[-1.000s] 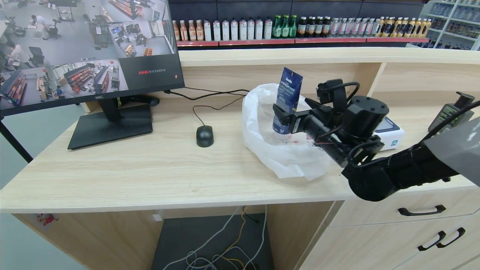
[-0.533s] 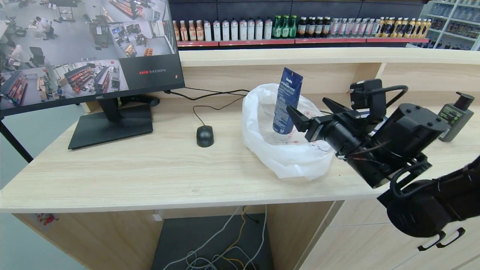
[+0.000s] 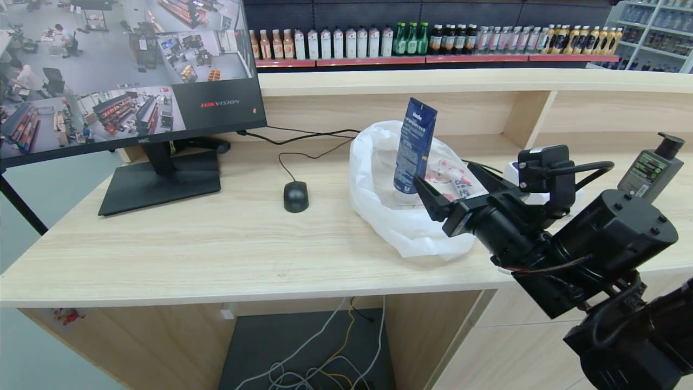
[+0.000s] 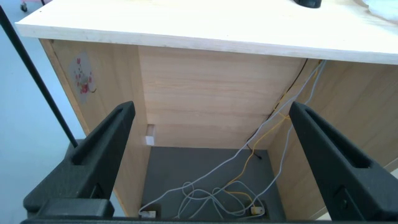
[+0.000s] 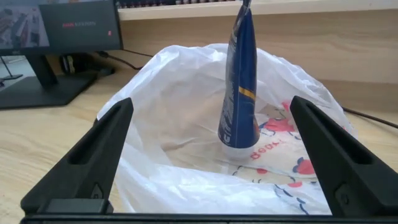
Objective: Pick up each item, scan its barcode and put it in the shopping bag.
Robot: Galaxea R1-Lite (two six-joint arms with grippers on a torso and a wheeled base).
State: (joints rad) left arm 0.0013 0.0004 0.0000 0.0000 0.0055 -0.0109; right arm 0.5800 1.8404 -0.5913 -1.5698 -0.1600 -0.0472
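One tube (image 3: 416, 145) stands upright, cap down, inside the white bag (image 3: 379, 216) on the counter (image 3: 216, 244); I can make out nothing else in the bag. Right pincer (image 3: 445, 174) hangs just beside the bag's rim, jaws apart and empty. Left pincer (image 4: 211, 109), also apart, sits in front of the counter edge. Best to clear the rim without snagging plastic, then take the bottle (image 3: 649, 168), likely next.

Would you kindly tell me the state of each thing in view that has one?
shopping bag: open, on the counter
blue tube: upright in the shopping bag, ungripped
right gripper: open, empty
left gripper: open, empty
monitor: switched on
pump bottle: upright, on the counter
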